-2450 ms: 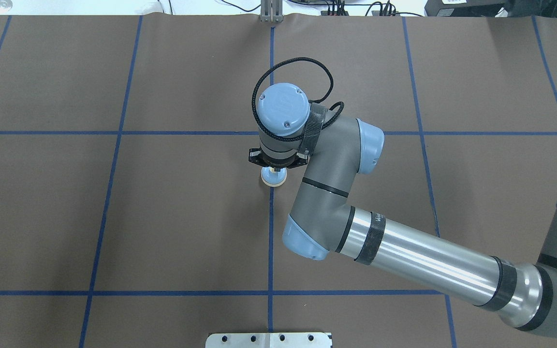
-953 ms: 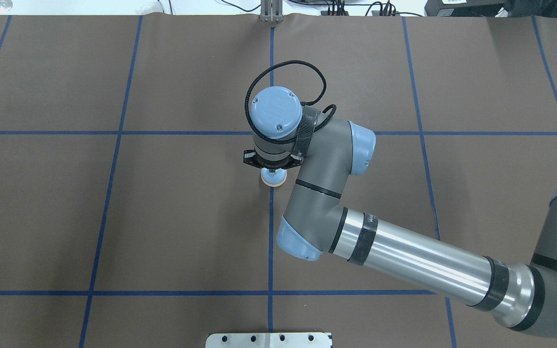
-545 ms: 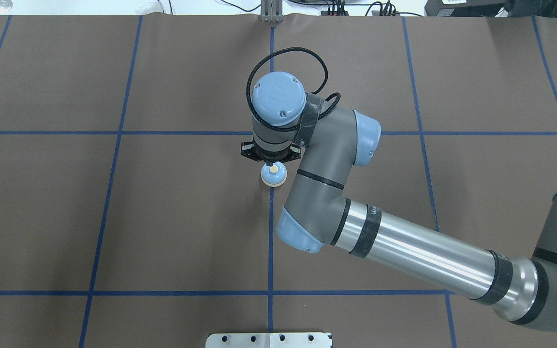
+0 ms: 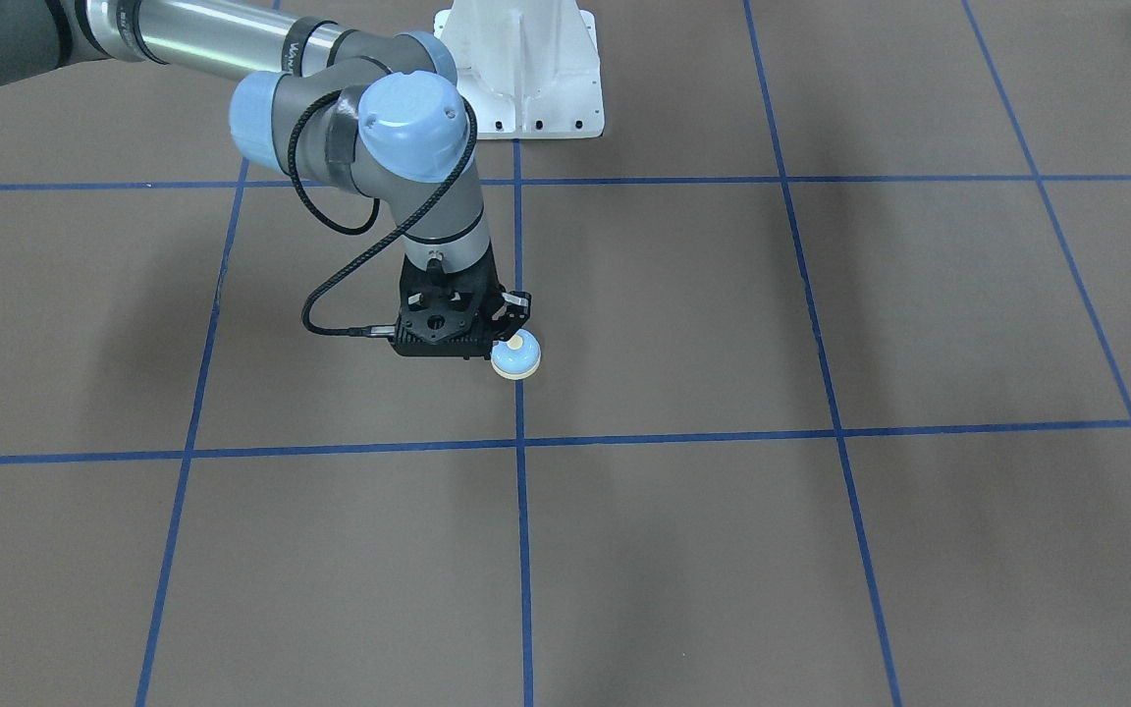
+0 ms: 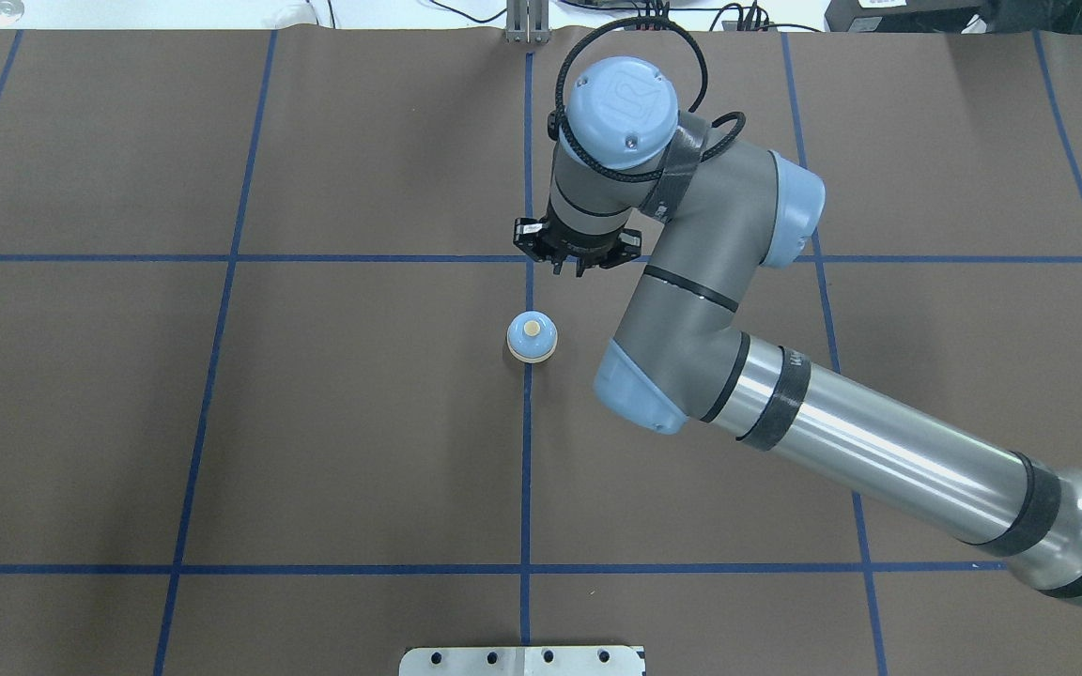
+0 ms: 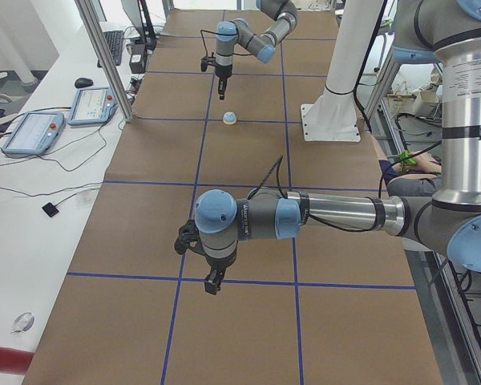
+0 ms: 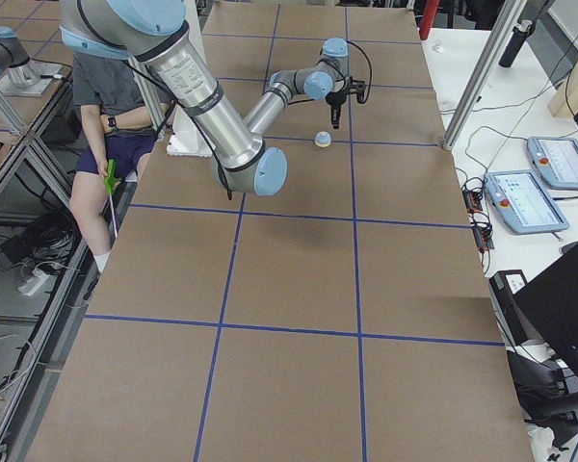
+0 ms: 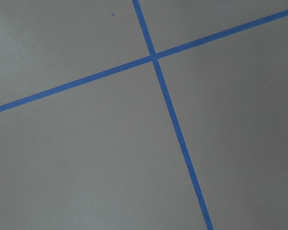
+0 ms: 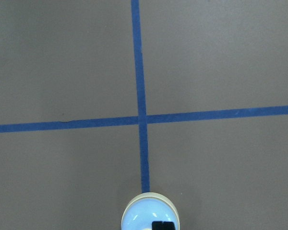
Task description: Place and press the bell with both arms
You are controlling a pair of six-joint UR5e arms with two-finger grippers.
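The left arm's black two-finger gripper (image 6: 212, 285) shows only in the view from the table's left end. It hangs fingers-down over the brown paper table cover (image 5: 316, 422), close to a crossing of the blue tape grid lines (image 5: 222, 257). From that view I cannot tell how its jaws stand. Its wrist camera shows only the cover and one tape crossing.

Next comes the small light-blue dome-shaped bell with a cream base ring (image 5: 532, 338). It stands upright mid-table on the centre tape line, on the robot's side of a crossing. Its axis is vertical and its cream button faces straight up. Being round, it has no long axis along the table. Nothing touches it.

To the right, the right arm's black two-finger gripper (image 5: 577, 269) points down beside that crossing, on the far side of the bell from the robot and apart from it. In its wrist view a single black tip shows at the bottom centre, but the fingers are slightly apart, starting to open, with nothing between them.
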